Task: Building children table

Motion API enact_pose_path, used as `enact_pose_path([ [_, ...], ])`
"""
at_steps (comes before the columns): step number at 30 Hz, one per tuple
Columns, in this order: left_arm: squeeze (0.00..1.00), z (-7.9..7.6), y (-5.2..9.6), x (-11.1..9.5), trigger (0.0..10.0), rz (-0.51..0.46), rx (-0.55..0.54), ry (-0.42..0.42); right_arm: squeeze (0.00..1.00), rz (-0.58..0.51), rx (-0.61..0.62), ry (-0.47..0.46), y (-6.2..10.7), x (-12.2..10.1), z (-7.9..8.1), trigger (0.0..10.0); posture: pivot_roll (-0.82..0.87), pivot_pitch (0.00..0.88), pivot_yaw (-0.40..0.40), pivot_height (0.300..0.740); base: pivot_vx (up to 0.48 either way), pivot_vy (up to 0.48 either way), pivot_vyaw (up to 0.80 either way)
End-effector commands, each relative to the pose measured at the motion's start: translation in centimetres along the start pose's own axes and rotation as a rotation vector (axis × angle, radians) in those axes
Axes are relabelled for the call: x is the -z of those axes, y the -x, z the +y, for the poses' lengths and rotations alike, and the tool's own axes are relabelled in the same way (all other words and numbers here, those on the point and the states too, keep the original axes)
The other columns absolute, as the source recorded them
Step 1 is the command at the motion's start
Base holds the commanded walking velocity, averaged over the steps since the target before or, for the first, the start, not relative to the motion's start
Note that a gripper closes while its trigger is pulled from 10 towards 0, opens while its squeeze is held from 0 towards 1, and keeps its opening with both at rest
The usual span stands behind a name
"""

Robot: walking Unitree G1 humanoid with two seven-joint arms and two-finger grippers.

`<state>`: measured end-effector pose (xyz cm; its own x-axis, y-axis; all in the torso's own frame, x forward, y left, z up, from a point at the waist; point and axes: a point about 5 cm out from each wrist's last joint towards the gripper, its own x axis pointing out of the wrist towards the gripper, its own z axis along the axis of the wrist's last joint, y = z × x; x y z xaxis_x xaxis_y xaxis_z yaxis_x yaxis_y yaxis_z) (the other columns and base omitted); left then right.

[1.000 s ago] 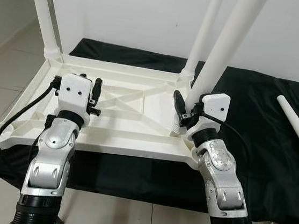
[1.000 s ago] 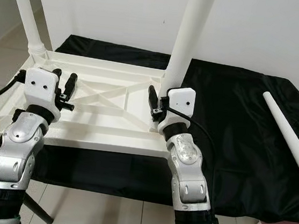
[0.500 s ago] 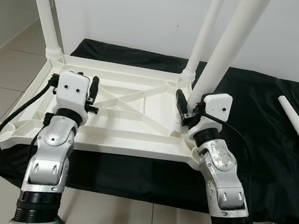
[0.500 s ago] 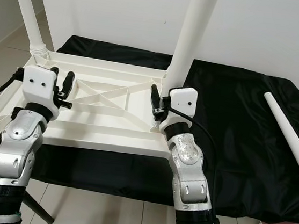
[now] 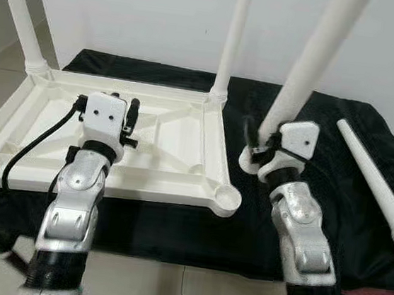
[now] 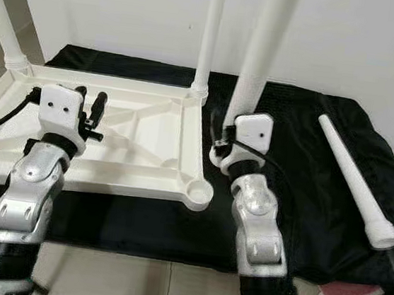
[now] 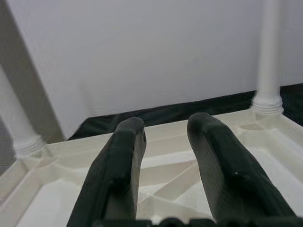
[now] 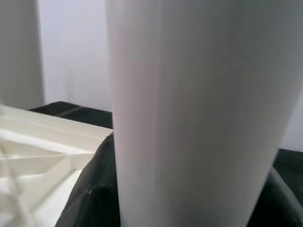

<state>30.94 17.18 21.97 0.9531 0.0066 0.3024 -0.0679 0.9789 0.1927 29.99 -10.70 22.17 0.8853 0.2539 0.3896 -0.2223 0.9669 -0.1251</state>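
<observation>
White plastic tabletop (image 5: 177, 138) lies upside down on the black cloth-covered surface (image 5: 333, 206). The right gripper (image 5: 259, 149), fingers clamped, holds a white tapered leg (image 5: 309, 68) beside the empty near corner socket (image 5: 228, 194); keep it upright. The left gripper (image 5: 131, 115) hovers, fingers narrowly parted.

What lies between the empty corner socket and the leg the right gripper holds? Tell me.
Only bare black cloth, in both eye views: the held leg stands just right of the socket, not in it.
</observation>
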Motion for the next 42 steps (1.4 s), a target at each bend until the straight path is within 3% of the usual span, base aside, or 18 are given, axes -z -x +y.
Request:
enact_pose_path([
  [1, 0.0, -0.43, 0.0, -0.11, 10.0, -0.008, -0.029, 0.002, 0.0, -0.014, 0.02, 0.02, 0.12, -0.25, -0.73, 10.0, 0.07, 0.032, -0.048, 0.74, 0.0, -0.349, 0.0],
  [12, 0.0, -0.49, -0.04, -0.11, 10.0, -0.004, -0.024, 0.006, 0.0, -0.014, 0.023, 0.019, 0.23, -0.28, -0.72, 10.0, 0.07, 0.04, -0.045, 0.74, 0.0, -0.317, 0.0],
  [20, 0.0, -0.47, -0.03, 0.22, 10.0, 0.021, -0.03, 0.023, 0.0, -0.012, 0.026, 0.019, 0.27, -0.26, -0.76, 10.0, 0.07, 0.045, -0.045, 0.74, 0.0, 0.0, 0.0],
  [28, 0.0, -0.31, -0.06, 0.41, 10.0, 0.033, -0.042, 0.022, 0.0, -0.011, 0.027, 0.017, 0.29, -0.25, -0.76, 10.0, 0.07, 0.048, -0.045, 0.74, 0.0, 0.468, 0.0],
  [42, 0.0, -0.37, -0.1, 0.49, 10.0, 0.037, -0.048, 0.017, 0.0, -0.009, 0.025, 0.018, 0.26, -0.21, -0.81, 10.0, 0.07, 0.049, -0.05, 0.74, 0.0, 0.0, 0.0],
])
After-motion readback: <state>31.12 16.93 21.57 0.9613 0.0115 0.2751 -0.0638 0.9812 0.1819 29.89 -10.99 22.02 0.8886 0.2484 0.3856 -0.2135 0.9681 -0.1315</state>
